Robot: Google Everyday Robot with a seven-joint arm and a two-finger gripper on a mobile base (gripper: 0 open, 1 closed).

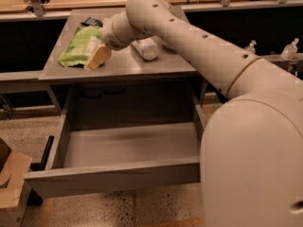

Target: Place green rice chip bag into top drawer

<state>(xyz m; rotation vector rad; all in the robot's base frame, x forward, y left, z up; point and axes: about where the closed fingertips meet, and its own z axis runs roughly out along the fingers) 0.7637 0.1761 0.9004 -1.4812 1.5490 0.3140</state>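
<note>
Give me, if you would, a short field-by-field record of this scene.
green rice chip bag: lying on the grey table, left in view
pincer: at the bag's right edge, above the table
top drawer: pulled open below the table
clear bottle: lying on the table, right of the pincer
black packet: near the table's back edge, behind the bag
task state: bag not yet in the drawer
</note>
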